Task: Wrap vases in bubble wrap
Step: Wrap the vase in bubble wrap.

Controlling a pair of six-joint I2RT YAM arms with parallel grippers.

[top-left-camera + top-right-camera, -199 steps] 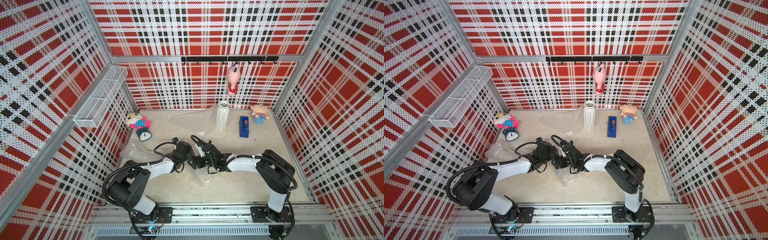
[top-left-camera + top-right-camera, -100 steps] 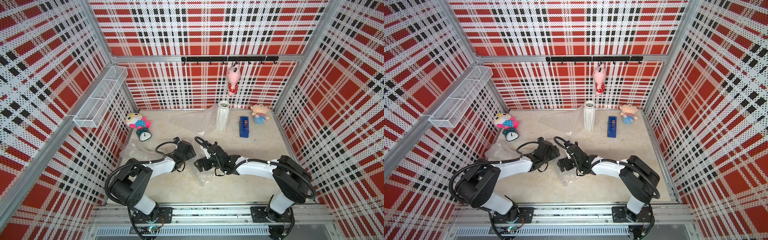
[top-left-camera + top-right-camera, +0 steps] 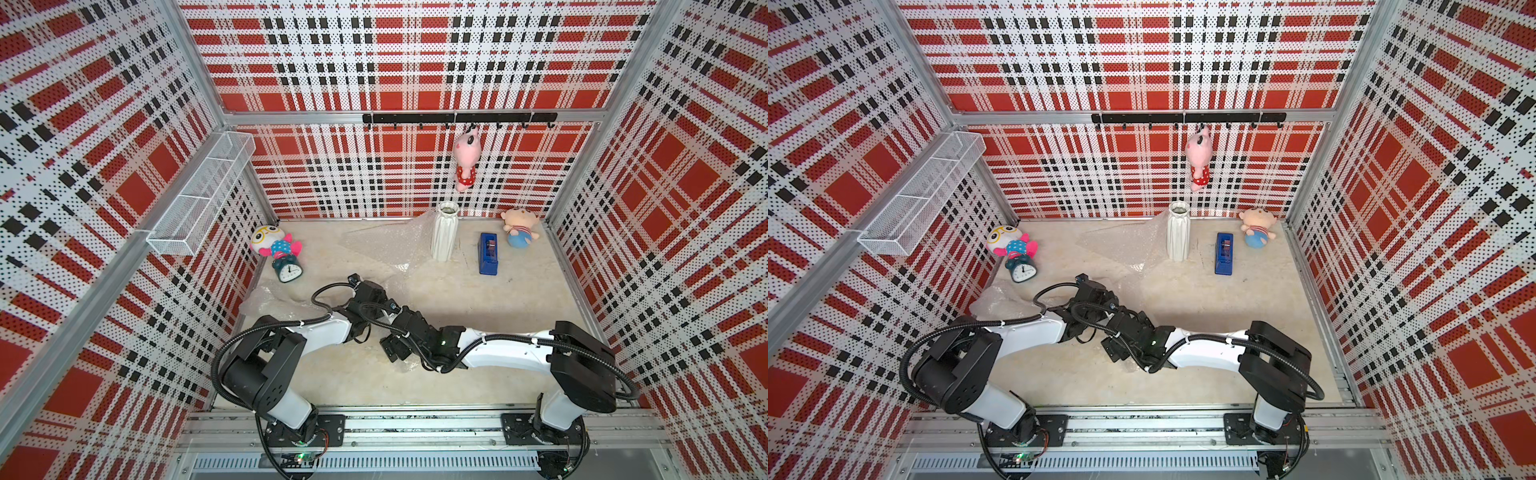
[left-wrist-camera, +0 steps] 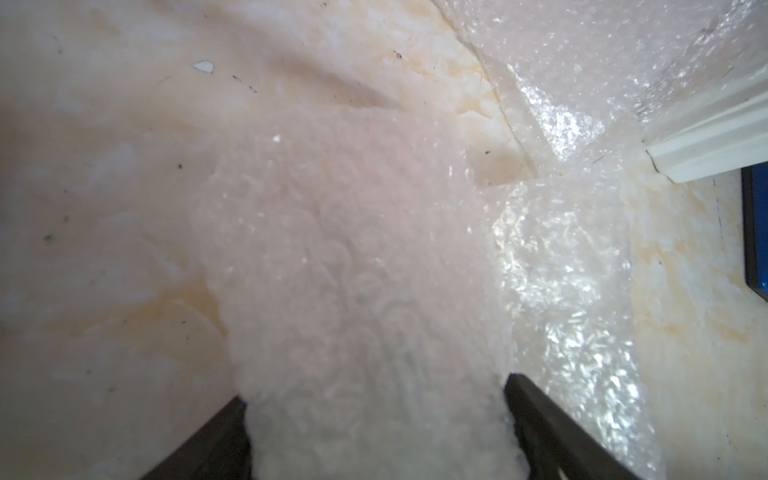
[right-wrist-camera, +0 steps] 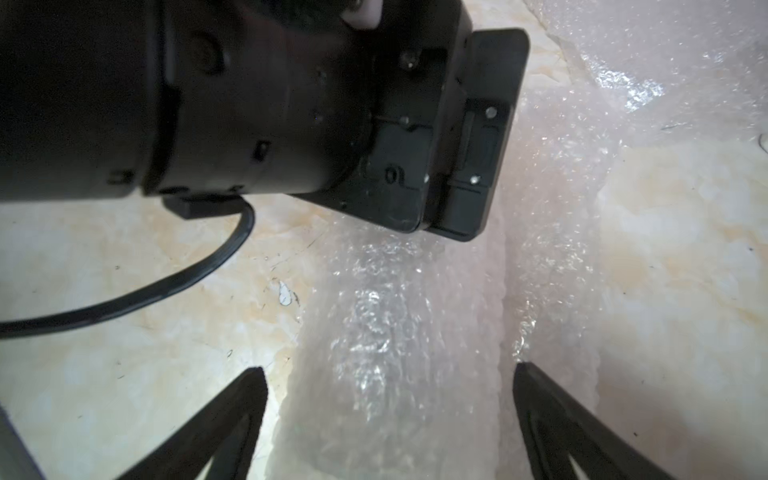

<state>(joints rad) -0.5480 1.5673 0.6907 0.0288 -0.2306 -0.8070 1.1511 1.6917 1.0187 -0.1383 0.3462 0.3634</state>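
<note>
One bubble wrap roll (image 5: 395, 353) lies flat on the table (image 3: 498, 299), front-centre, mostly hidden under the two wrists in both top views. Nothing solid seems bundled inside, but I can't confirm that through the plastic. Its long axis runs roughly front to back, in line with both grippers, so each pair of fingers spans its width, not its length. The right gripper (image 5: 388, 368) sits at the front end with jaws spread; a sliver of bare table shows between one finger and the roll, so it holds nothing. The left gripper (image 4: 376, 388) sits farther along the same roll, directly ahead of the right one. Its jaws are also wide, and the roll fills the gap and meets both fingers; squeezing or just straddling, cannot tell. The roll runs on past it toward a loose bubble wrap sheet (image 3: 386, 241) at the back. A white ribbed vase (image 3: 444, 232) stands upright touching that sheet, unwrapped and well apart from both grippers, the left one nearer. My guess is the next move works on the roll under the fingers, which either arm can reach. A second crumpled sheet (image 3: 274, 299) lies near the left wall, and a blue tape dispenser (image 3: 488, 253) sits just beside the vase. Containers: the wire basket (image 3: 199, 199) on the left wall has nothing visible in it, and the vase mouth is dark, contents not visible.
</note>
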